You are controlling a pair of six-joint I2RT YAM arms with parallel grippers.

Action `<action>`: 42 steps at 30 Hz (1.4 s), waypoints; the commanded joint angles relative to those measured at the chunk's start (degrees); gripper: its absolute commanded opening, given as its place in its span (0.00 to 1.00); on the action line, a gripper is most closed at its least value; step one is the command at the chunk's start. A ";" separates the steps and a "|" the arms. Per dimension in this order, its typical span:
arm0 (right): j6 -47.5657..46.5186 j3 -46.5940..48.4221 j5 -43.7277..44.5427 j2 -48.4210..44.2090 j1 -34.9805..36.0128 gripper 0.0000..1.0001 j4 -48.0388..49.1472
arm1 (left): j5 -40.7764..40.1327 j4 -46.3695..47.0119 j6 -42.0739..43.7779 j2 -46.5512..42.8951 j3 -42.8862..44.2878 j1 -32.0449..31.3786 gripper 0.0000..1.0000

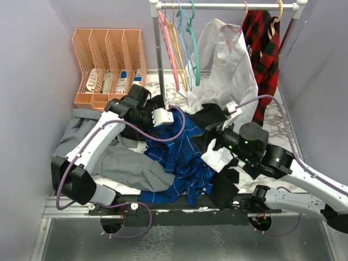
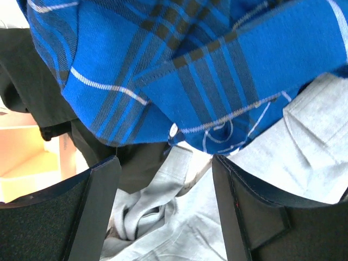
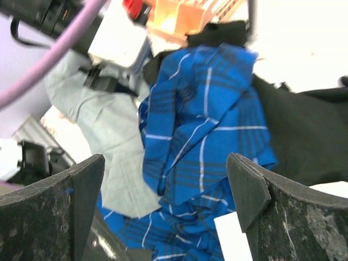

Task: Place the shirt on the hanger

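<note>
The left fingers point(image 2: 92, 212) stand wide apart with nothing clamped between them; through the gap show crumpled pale grey cloth point(image 2: 163, 228), some black cloth and a bit of the white table. Just past their tips hangs a fold of the royal-blue plaid button-up shirt point(image 2: 190, 70). It fills the upper part of the left wrist view and is cut off by the top edge, so I cannot tell whether it touches the tips. A black garment point(image 2: 32, 87) lies to the left of it.

The right fingers point(image 3: 283, 212) are likewise spread wide and empty. They point at the same shirt, bunched a little way beyond them, with grey cloth on one side and black fabric on the other.

From above, the shirt lies heaped in the middle of the marble table point(image 1: 280, 122), reaching toward the near rim. It sits between the two arms, which hide parts of it.

The thin teal-green plastic hanger point(image 1: 194, 54) hangs on the white rail point(image 1: 228, 5) at the back, well apart from the shirt. It is beside pink hangers point(image 1: 169, 49) and a pale hanging shirt point(image 1: 228, 65). Its hook is hard to make out. Uncovered marble shows at the back, right and front left.
</note>
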 commanded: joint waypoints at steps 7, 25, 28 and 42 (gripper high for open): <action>-0.02 1.97 13.06 -8.83 -0.04 0.95 -3.18 | 1.60 -1.72 17.73 -13.92 -2.76 -1.05 0.77; 3.33 -3.32 17.89 -21.51 -0.03 0.95 -5.66 | -8.88 13.45 17.92 -10.54 -12.71 -21.41 0.70; 4.27 -4.10 19.32 -24.20 -0.03 0.95 -6.92 | -9.41 13.98 18.99 -9.31 -13.19 -21.34 0.68; 6.38 -6.21 19.77 -25.59 -0.09 0.95 -8.19 | -12.26 12.78 14.98 -7.09 -6.62 -22.01 0.00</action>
